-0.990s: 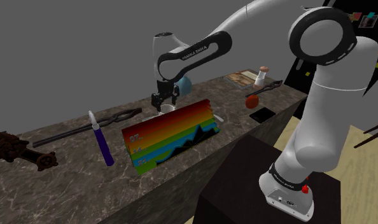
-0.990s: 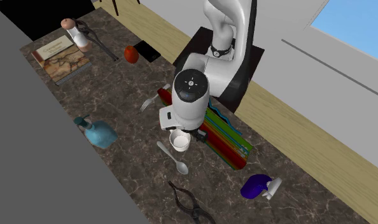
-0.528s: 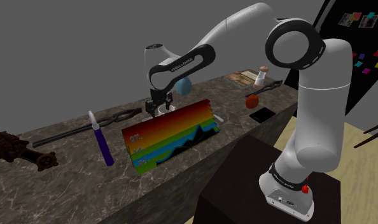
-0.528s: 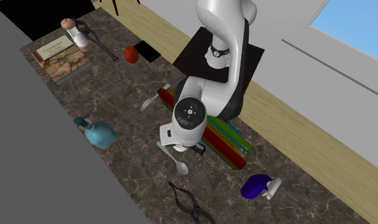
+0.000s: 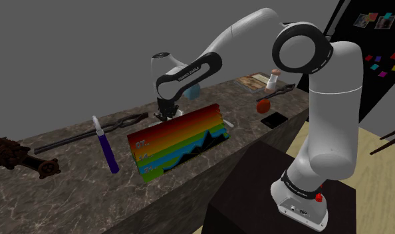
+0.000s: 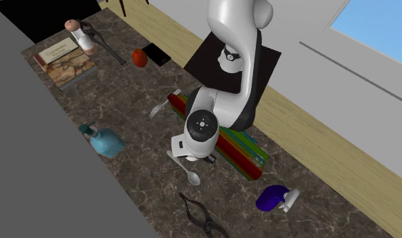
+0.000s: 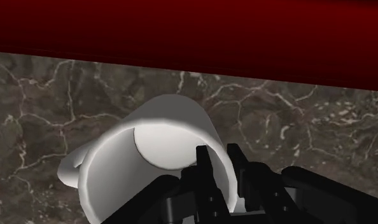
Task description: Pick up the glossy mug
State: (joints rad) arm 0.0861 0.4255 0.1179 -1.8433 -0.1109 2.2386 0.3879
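Though the arm hides it in both exterior views, the mug (image 7: 149, 143) stands mouth-up toward the gripper (image 7: 217, 154), its narrow-set fingers (image 7: 204, 170) clasping the wall.

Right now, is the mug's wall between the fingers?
Yes, one of the fingers stands inside the white mug and the other outside, with its wall pinched between them.

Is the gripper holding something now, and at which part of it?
The white mug: the fingers clasp its wall at the rim, one inside and one outside, on the side away from the handle.
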